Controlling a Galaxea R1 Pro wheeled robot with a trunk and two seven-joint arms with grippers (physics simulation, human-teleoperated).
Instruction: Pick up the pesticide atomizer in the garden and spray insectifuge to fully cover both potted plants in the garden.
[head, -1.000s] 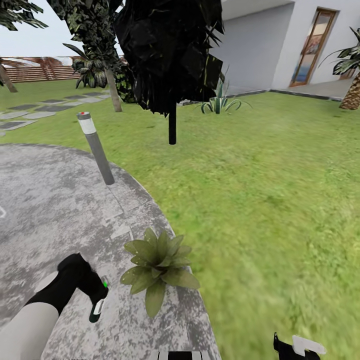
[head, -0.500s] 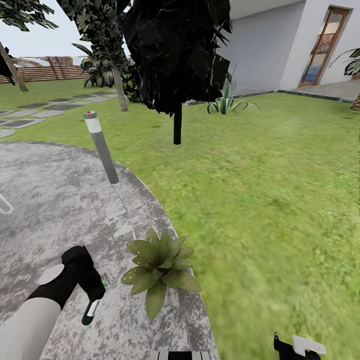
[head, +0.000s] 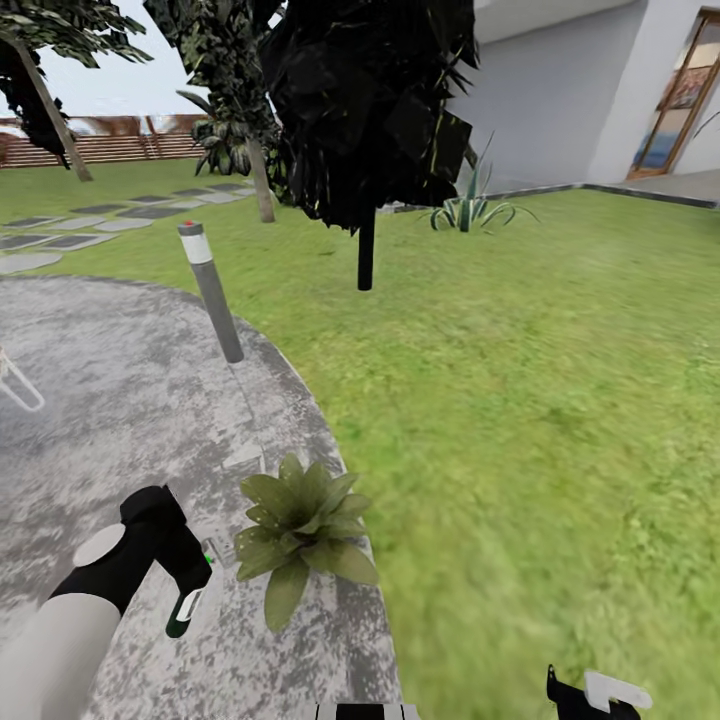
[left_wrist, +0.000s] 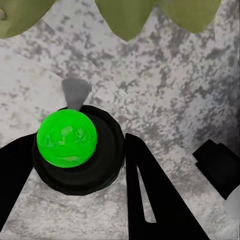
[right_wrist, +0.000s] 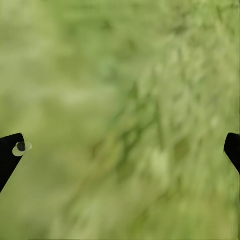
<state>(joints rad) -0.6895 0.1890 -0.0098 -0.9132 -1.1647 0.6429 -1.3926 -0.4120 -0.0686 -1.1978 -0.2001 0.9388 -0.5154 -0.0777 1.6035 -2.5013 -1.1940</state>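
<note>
While the head view shows just a dark bottle, the left wrist view catches its bright green top — the pesticide atomizer (left_wrist: 75, 150) sits clamped in the left claw (head: 185, 600), beside the potted plant (head: 300, 525) on the patio (head: 110, 400); the right claw (right_wrist: 120, 150) hangs open over grass.

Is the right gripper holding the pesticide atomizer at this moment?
No. The right gripper is open over grass, while the left gripper grips the pesticide atomizer.

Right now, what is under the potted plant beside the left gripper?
Under the potted plant is the grey stone patio, near its edge with the lawn. The leaves cover its pot, so the pot cannot be seen. The left gripper hangs beside it.
</note>
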